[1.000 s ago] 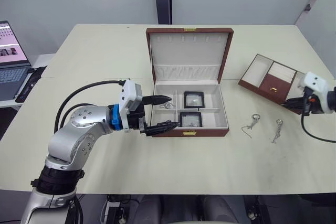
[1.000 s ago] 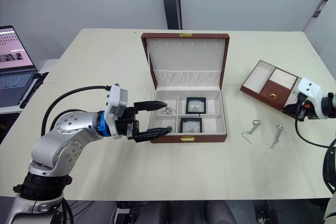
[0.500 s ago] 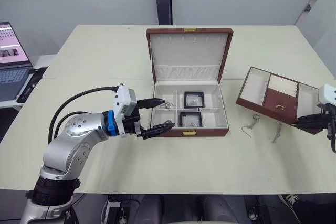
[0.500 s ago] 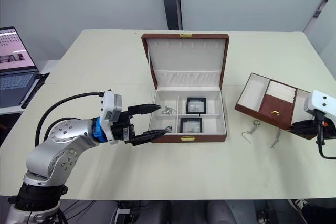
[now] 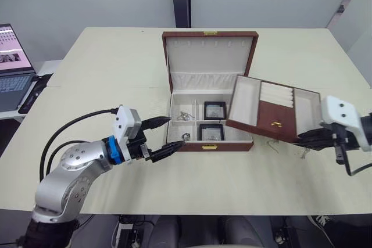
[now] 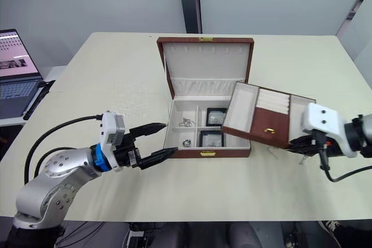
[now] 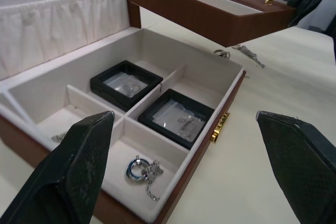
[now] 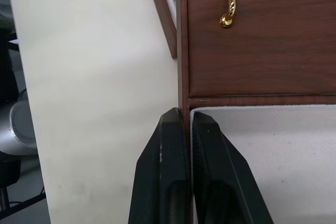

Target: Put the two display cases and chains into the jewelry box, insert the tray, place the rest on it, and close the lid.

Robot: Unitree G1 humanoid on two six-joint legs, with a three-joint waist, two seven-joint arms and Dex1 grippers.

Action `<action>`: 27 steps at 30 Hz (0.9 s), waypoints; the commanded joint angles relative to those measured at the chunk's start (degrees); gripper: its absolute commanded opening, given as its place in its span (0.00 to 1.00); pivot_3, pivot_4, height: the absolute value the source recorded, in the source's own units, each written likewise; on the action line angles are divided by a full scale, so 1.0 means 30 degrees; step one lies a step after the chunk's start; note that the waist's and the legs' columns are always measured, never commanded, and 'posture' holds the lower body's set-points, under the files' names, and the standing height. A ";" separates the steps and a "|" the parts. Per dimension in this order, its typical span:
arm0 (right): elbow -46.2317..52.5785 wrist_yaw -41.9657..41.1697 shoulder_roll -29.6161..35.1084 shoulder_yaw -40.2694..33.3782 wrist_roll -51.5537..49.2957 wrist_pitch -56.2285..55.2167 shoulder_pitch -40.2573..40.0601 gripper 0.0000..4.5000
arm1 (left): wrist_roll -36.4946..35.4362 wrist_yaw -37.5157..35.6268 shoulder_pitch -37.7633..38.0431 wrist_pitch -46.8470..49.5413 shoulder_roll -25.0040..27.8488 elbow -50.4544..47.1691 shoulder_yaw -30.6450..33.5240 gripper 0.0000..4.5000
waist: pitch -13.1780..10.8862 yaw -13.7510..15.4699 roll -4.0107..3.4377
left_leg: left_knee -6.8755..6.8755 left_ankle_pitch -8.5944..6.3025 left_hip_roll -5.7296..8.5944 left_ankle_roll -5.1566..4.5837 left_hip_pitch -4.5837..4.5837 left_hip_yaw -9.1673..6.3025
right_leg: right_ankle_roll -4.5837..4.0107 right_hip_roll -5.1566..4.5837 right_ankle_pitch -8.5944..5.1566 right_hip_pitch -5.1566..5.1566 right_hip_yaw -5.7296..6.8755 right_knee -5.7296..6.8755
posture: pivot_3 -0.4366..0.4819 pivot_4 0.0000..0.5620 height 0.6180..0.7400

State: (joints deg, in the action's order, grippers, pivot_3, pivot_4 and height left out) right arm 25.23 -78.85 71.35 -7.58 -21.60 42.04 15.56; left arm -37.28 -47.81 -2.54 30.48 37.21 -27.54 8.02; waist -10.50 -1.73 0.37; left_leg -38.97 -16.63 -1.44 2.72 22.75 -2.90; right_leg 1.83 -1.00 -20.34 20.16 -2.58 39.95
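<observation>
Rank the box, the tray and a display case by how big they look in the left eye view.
1. Box.
2. Tray, lifted nearer the camera, so slightly flattered.
3. Display case.

One jewelry box (image 5: 209,143), lid (image 5: 209,56) up. Two display cases (image 7: 125,84) (image 7: 178,117) in box compartments. Two chain pieces in box: one in rear compartment (image 5: 185,116), one with ring in front compartment (image 7: 143,171). One tray (image 5: 273,111). Two small silvery pieces on table, largely hidden by tray: one (image 5: 273,142), other (image 5: 302,153). One table (image 5: 116,68). One laptop (image 5: 13,71). Two grippers: left (image 5: 165,137), right (image 5: 308,137).
</observation>
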 commanded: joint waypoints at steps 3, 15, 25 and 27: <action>0.0804 0.1175 -0.0533 0.2575 0.0188 0.0623 0.2549 0.00 | -0.0503 0.1286 0.1421 -0.0177 -0.0370 -0.1807 0.1297 1.00 | -0.0007 0.0026 0.0014 | 0.0000 0.0000 0.0001 0.0000 0.0005 -0.0009 | 0.0000 -0.0007 0.0000 -0.0001 -0.0002 -0.0005 | 0.48 0.27 1.00; 0.0437 0.2207 -0.4025 0.8814 0.1753 0.2699 0.8837 0.00 | -0.0571 0.3091 0.5111 -0.1022 -0.1553 -0.4069 0.2714 1.00 | -0.0010 0.0022 0.0021 | 0.0003 0.0001 0.0000 0.0001 0.0014 -0.0031 | -0.0002 -0.0011 0.0000 0.0015 0.0003 -0.0006 | 0.48 0.27 1.00; -0.0811 0.2419 -0.6020 1.1362 0.3316 0.1856 1.0481 0.00 | -0.0616 0.3920 0.6742 -0.1602 -0.2233 -0.5380 0.3126 1.00 | -0.0015 0.0018 0.0035 | 0.0004 0.0000 0.0002 0.0000 0.0016 -0.0042 | -0.0002 -0.0013 0.0000 0.0015 0.0012 -0.0007 | 0.48 0.27 1.00; -0.1166 0.2510 -0.6298 1.1633 0.3654 0.1718 1.0501 0.00 | -0.0452 0.3884 0.7248 -0.1901 -0.2274 -0.5552 0.3117 1.00 | -0.0015 0.0017 0.0035 | 0.0004 0.0000 0.0003 0.0000 0.0015 -0.0040 | -0.0002 -0.0013 0.0000 0.0015 0.0013 -0.0007 | 0.48 0.27 1.00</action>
State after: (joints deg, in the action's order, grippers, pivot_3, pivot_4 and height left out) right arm 21.40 -71.93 52.68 27.85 -11.66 48.32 45.68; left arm -38.25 -36.24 18.47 26.44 30.97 -41.84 16.13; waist -10.54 -1.68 0.48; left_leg -38.96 -16.63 -1.43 2.72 22.80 -3.01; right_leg 1.83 -1.04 -20.34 20.20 -2.54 39.93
